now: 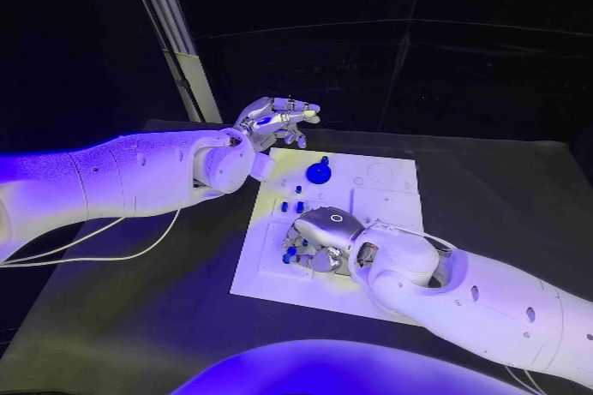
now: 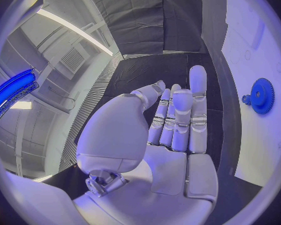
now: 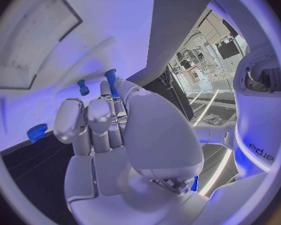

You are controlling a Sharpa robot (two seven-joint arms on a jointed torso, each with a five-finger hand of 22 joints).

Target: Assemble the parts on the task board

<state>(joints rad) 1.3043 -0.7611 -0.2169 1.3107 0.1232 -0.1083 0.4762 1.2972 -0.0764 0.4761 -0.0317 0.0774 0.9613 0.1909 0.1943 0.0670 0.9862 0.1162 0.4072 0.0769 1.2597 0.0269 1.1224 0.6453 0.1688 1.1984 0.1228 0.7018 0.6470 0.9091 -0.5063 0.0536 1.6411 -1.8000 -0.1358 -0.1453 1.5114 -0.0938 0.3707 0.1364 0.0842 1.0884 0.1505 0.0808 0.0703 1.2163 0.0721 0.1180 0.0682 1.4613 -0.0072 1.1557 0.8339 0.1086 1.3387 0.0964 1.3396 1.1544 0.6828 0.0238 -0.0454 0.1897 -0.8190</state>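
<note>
Hands over the task board (image 1: 383, 198)
Left hand (image 1: 277, 121) is raised beyond the board's far edge, fingers apart and empty (blue gear (image 1: 319, 171) nearby); right hand (image 1: 324, 237) reaches down onto the board, grip unclear

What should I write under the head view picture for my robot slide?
The right hand reaches down over the white task board near small blue parts, while the left hand hovers empty beyond the blue gear.

A black table (image 1: 136, 326) stands before dark curtain-like panels (image 1: 408, 61), with a pale upright post (image 1: 183, 56) rising behind its far left corner. The left wrist view shows a long ceiling light strip (image 2: 75, 31) and a vent grille (image 2: 70, 60). The right wrist view shows a bright room (image 3: 206, 55) beyond, perhaps with a dark screen (image 3: 228, 49).
</note>
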